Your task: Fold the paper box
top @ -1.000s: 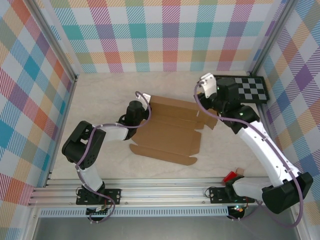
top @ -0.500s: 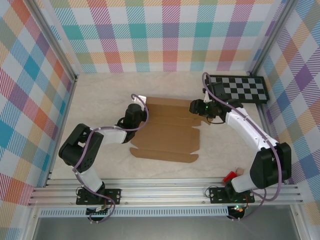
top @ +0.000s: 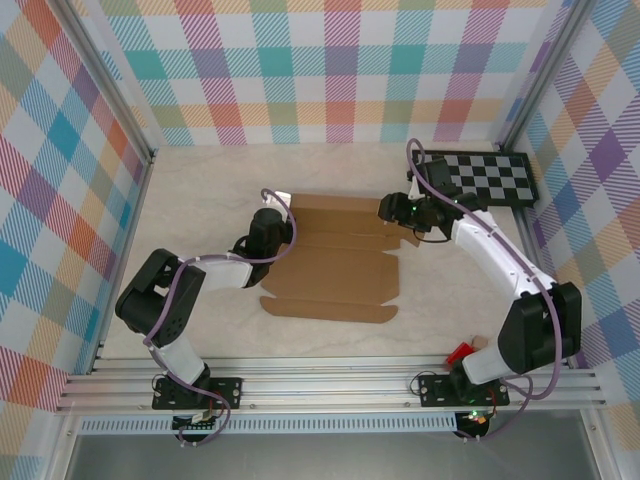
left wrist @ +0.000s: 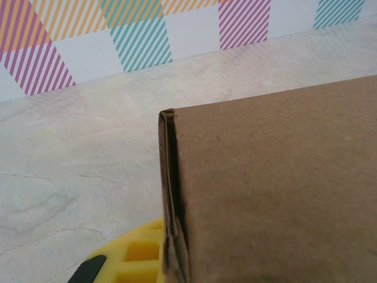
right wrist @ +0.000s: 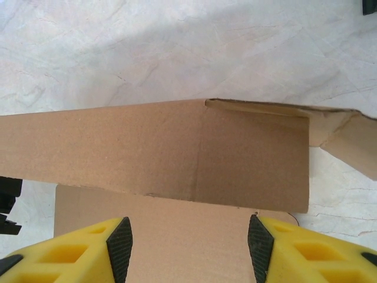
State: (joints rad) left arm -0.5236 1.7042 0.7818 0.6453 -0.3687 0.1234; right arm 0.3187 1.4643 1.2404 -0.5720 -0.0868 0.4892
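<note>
Though apart from paper box point(top: 335, 262), checkerboard point(top: 495, 178).

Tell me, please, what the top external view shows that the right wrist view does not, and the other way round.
The top external view adds the black-and-white checkerboard panel at the far right, the plaid walls, and the left pincer at the left edge of the brown cardboard paper box. The right wrist view adds close detail: the right pincer open, its black pads apart, and the folded flap with its crease. Both show that box on the pale marbled table.
</note>
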